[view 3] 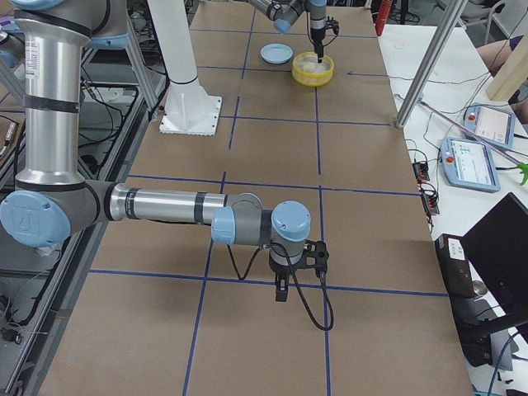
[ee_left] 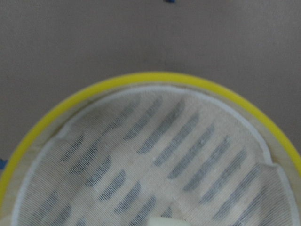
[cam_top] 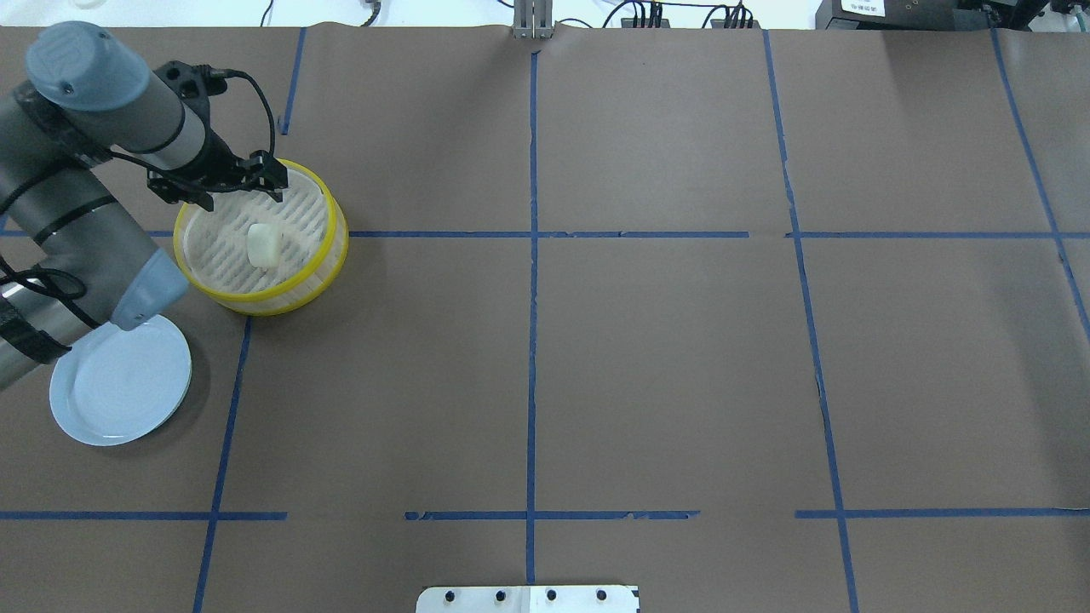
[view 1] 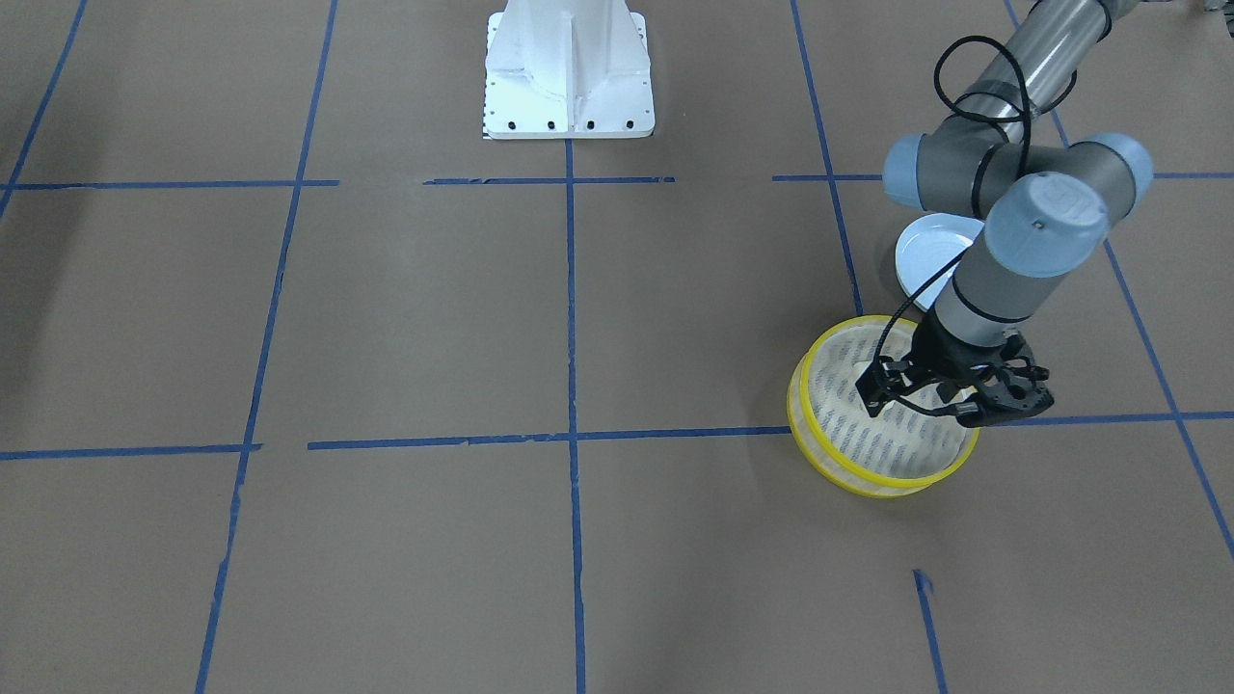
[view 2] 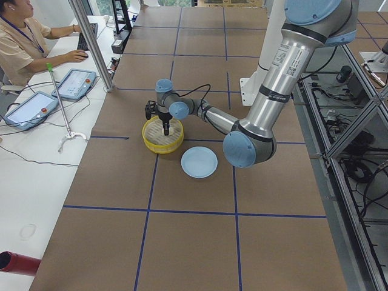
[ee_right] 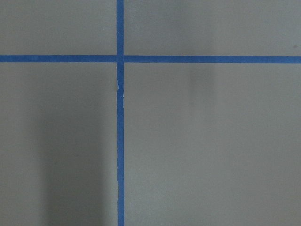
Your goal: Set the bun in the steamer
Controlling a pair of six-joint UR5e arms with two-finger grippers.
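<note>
You won't find a single word here that you can read. A printed strip (view 2: pixel 280 56) runs along the silver tube (view 2: pixel 267 100) of the left arm, well behind the left gripper (cam_top: pixel 241 194) and high above it, but its letters are too small. A white label (cam_top: pixel 863 7) sits on a dark box (cam_top: pixel 924 15), far off to that gripper's right and beyond it, and its print is blurred too.

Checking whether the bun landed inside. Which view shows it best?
Overhead exterior: the bun lies unobstructed on the steamer floor. Front-facing, the left hand partly hides it; the left wrist view catches only a sliver; side views are too distant.
</note>
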